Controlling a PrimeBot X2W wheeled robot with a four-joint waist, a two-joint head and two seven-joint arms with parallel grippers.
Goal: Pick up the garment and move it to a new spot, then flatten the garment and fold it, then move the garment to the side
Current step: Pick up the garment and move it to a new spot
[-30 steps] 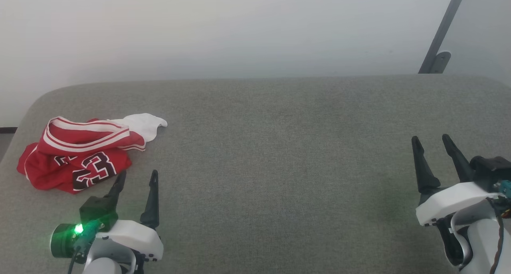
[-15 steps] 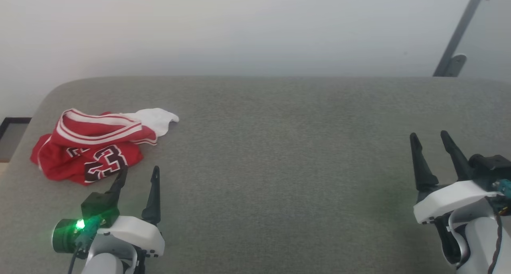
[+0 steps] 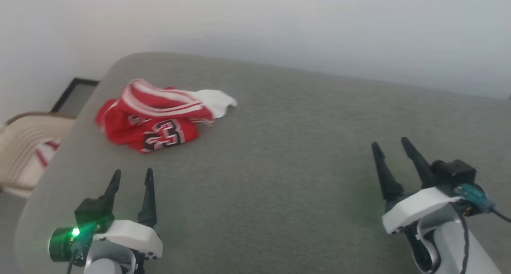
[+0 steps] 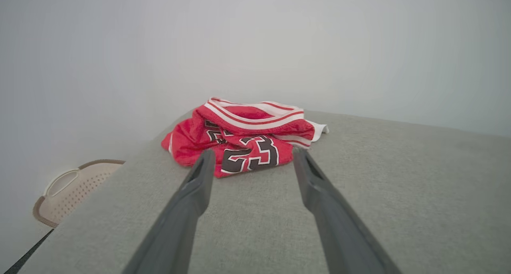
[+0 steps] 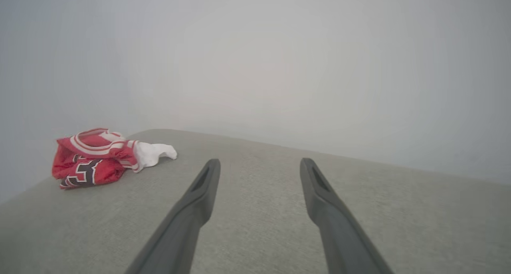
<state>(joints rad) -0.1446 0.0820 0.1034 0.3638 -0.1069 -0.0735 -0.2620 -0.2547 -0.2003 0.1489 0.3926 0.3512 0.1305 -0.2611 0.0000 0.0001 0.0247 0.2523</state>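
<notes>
The garment [image 3: 155,120], a red jersey, lies crumpled near the far left corner of the grey fabric surface [image 3: 279,158]. A black, white-edged "23" faces up; the lettering above it is too creased to read. The left gripper [image 3: 133,171] hovers over the surface's near left and the right gripper [image 3: 389,142] over its near right, both with jaws spread and empty. A beige basket [image 3: 24,154] sits off the surface's left edge, and a pale wall [image 3: 279,22] rises behind it.

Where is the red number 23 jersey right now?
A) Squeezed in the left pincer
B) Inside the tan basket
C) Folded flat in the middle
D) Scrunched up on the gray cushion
D: the red basketball jersey lies in a crumpled heap near the far left corner of the gray cushion, ahead of the open left pincer, which is not touching it.
</notes>
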